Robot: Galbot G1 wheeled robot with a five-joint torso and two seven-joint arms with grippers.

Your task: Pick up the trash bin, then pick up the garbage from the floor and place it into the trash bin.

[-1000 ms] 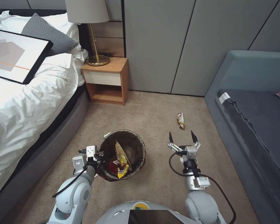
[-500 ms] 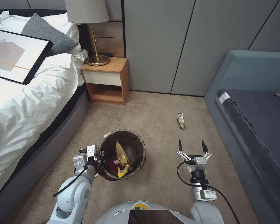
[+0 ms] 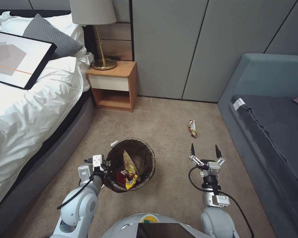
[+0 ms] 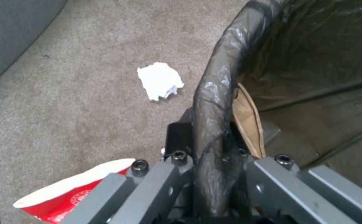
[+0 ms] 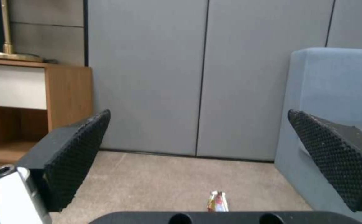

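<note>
Your right gripper [image 5: 197,161] frames this view with its two black, dimple-textured fingers [image 5: 75,158] spread wide apart and nothing between them. Ahead, on the beige carpet [image 5: 160,183], you see a small red-and-yellow snack wrapper [image 5: 217,201] lying roughly midway between the fingers, apart from both. Behind it stands a grey panelled wall [image 5: 189,77]. On one side sits a wooden nightstand [image 5: 36,102] with a white drawer front and a brass lamp base [image 5: 11,53] on top. On the other side you see a blue-grey upholstered sofa [image 5: 330,90].

Carpet floor [image 3: 162,119]: snack wrapper [image 3: 192,128], tissue wad [image 4: 160,80].
</note>
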